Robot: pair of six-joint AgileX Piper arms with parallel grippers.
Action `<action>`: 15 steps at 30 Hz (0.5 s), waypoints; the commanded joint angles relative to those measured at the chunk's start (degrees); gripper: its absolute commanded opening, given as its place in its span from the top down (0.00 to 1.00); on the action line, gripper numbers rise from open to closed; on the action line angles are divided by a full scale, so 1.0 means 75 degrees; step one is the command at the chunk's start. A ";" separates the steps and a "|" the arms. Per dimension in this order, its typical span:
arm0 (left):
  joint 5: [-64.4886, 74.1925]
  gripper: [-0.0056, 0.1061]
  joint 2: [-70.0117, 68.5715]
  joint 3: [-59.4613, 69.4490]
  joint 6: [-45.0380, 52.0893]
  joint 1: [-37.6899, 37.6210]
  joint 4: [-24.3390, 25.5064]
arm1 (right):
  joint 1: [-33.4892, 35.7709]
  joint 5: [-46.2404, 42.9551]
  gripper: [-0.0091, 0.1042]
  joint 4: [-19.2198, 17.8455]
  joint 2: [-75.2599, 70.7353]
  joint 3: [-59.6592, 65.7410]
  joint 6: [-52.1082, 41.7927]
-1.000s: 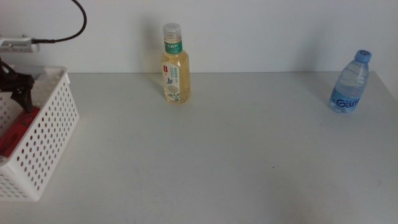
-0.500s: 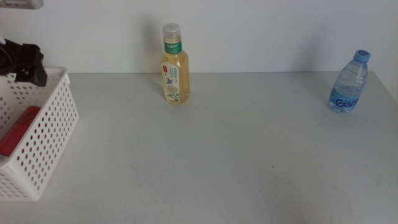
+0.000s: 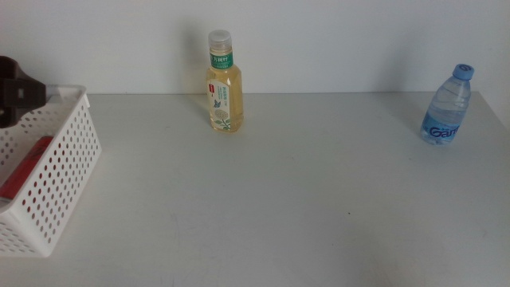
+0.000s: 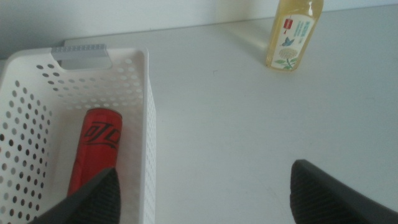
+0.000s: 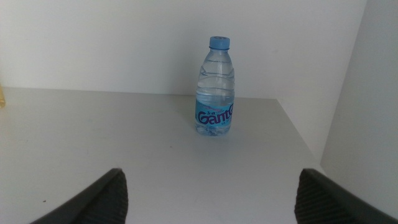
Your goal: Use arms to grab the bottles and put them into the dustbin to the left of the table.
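**One can binned, two bottles left to go**

Middle view: the white perforated dustbin (image 3: 49, 171) sits at the left edge of the bench (image 3: 279, 199), with the slim red can (image 3: 24, 166) lying inside it. The left tool (image 3: 16, 94) shows as a dark blob over the bin's far rim. The yellow tea bottle (image 3: 225, 83) stands upright at the back, well apart from the bin, and the clear water bottle (image 3: 447, 105) stands far off near the right edge.

Left wrist view: the left tool (image 4: 205, 193) is spread wide with nothing in it, one jaw over the bin, the other over bare bench. The can rests along the bin floor; the tea bottle is upright beyond.

Right wrist view: the right tool (image 5: 211, 196) is also spread and empty, facing the water bottle straight ahead.

My guess is both bottles are smooth, light-ish plastic, the water one thin and squashy. I'd grip mid-body around the label, not the tapered neck.
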 commanded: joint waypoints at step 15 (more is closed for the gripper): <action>-0.2950 0.11 -0.1332 0.2222 0.0484 -0.0775 -0.0756 | -0.0046 -0.0549 0.26 -0.0071 -0.0165 -0.0068 -0.0067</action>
